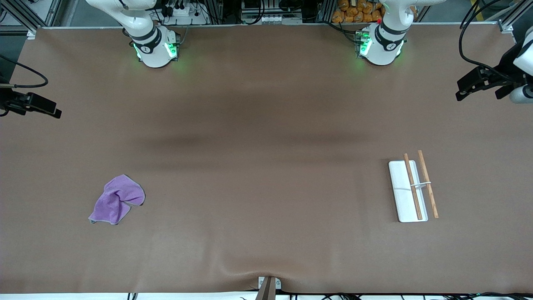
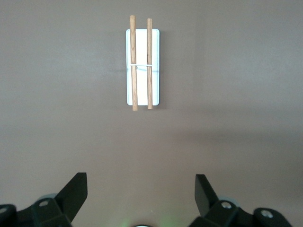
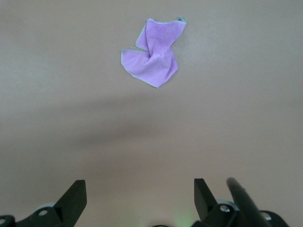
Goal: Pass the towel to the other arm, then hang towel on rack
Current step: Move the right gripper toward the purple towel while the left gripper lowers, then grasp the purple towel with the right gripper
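I see the towel lying crumpled near the right arm's end, well apart from the rack. The left gripper and right gripper are both spread, holding nothing. A pinch on one loose fold could slip during the handover.

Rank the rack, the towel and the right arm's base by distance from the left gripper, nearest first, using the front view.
From the open left gripper:
1. rack, at the left arm's end.
2. right arm's base, at the right arm's end.
3. towel, same end, nearer the camera.
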